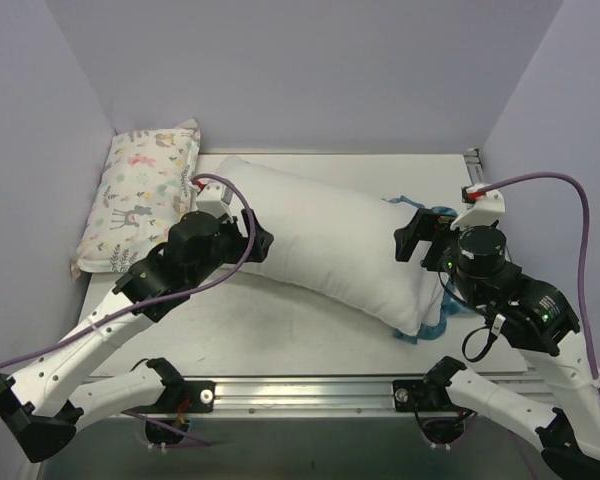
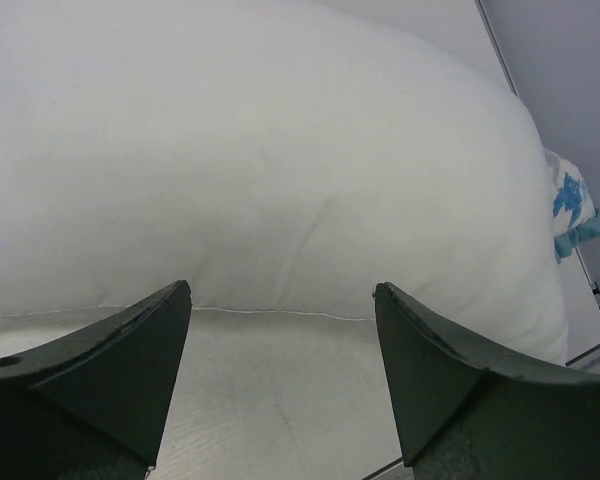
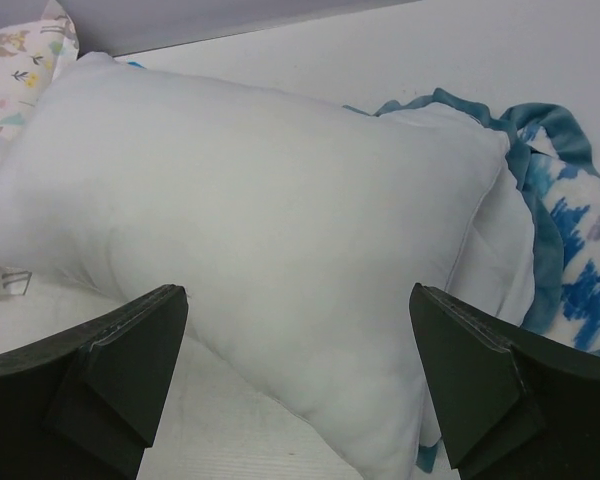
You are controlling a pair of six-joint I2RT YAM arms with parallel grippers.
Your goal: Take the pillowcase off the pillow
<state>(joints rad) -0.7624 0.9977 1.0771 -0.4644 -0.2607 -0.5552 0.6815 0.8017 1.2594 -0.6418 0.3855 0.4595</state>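
The white pillow [image 1: 330, 240] lies bare and slanted across the middle of the table. It fills the left wrist view [image 2: 280, 150] and the right wrist view [image 3: 260, 220]. The pillowcase [image 1: 432, 328], blue-and-white with blue ruffled trim, lies bunched at the pillow's right end, partly under it. It also shows in the right wrist view [image 3: 570, 230] and, as a small patch, in the left wrist view [image 2: 570, 205]. My left gripper [image 1: 262, 243] [image 2: 280, 290] is open and empty at the pillow's left end. My right gripper [image 1: 415, 245] [image 3: 298, 290] is open and empty at its right end, over the pillowcase.
A small pastel animal-print pillow [image 1: 145, 195] leans at the back left against the wall; its corner shows in the right wrist view [image 3: 10, 60]. Lilac walls close in the table on three sides. A metal rail [image 1: 310, 385] runs along the near edge.
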